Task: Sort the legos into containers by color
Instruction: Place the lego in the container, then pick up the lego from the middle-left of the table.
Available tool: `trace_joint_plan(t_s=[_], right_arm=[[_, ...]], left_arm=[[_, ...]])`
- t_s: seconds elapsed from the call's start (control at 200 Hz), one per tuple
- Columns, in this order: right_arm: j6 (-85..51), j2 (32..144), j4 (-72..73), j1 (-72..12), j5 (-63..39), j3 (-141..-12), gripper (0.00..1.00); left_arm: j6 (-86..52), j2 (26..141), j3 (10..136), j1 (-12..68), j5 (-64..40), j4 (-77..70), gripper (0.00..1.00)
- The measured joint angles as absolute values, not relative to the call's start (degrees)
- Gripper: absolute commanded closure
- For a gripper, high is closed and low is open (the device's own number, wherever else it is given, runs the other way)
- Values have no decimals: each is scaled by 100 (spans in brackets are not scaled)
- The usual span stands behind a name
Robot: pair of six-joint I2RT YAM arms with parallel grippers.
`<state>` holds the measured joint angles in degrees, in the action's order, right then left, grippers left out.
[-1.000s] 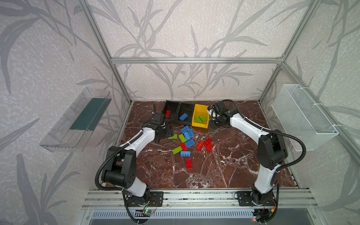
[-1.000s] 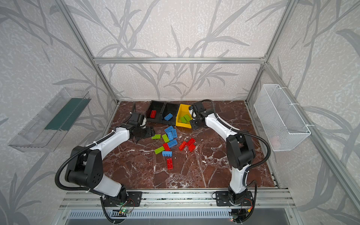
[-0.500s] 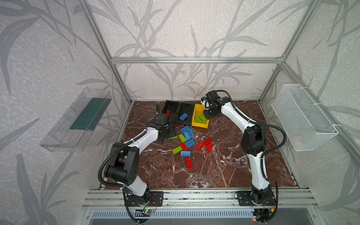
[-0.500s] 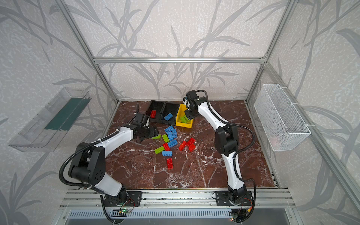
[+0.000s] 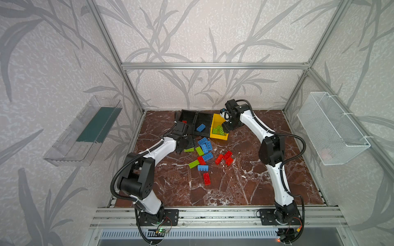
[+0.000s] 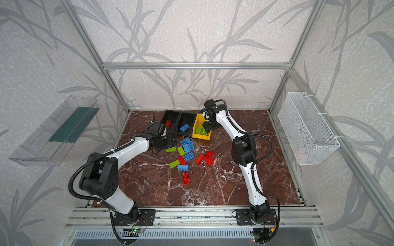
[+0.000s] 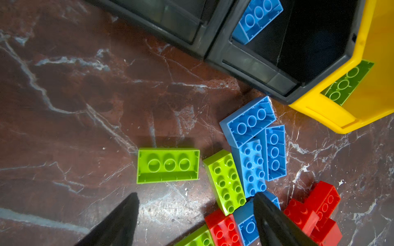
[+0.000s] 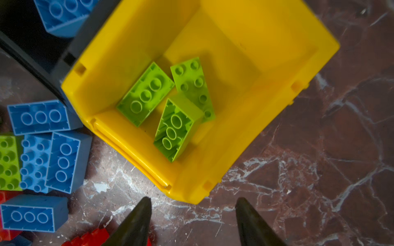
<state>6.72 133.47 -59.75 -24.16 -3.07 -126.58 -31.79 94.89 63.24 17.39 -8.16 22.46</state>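
Right hand [image 8: 194, 199], fingers spread and empty, poised at the rim of the yellow bin [image 8: 277, 42], which holds three lime legos [image 8: 146, 93]. Left hand [image 7: 196, 194], likewise spread and empty, over a lime brick [image 7: 168, 165] among loose legos [image 5: 204, 149] on the table [image 7: 64, 106], near the black bins [image 5: 205, 119].

Obs., for your check: in a top view the left arm's wrist [image 5: 180, 130] covers part of the nearest black plastic bin [image 5: 188, 115], so its red studded brick [image 5: 184, 121] shows only as a sliver. In the left wrist view the yellow plastic bin [image 7: 373, 95] runs off the edge. You can't identify the pale pink blob [image 5: 325, 153] in the white wire mesh basket [image 5: 332, 127]; it is too faint.
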Motion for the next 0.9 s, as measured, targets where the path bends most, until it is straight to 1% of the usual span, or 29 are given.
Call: trace_joint_plan(t_s=[0.03,0.1,0.265,0.39,0.48,0.56,0.68,0.9], right_arm=[[622,13161,-5878,-2392,-325,-12326,34],[495,12656,-5594,-2366,-381,-11583,34],[121,11024,-4751,-2276,-495,-9992,34],[-193,9644,-3824,-2189,-545,-8680,32],[-456,8960,-3352,-2108,-611,-7863,32],[-652,8670,-3063,-2053,-655,-7312,31],[-829,8602,-2860,-1984,-655,-6770,31],[-969,8567,-2762,-1909,-652,-6418,31]], left_arm=[[-3201,9533,6381,1750,-801,2257,12],[-3256,9647,6517,1791,-757,2281,11],[-3363,9891,6759,1903,-609,2421,10],[-3522,9915,6768,1931,-451,2600,10],[-3614,9918,6768,1931,-357,2687,10],[-3621,9931,6768,1931,-268,2783,10],[-3599,10127,6849,1927,-143,2932,9],[-3542,10569,7019,1900,-73,3142,8]])
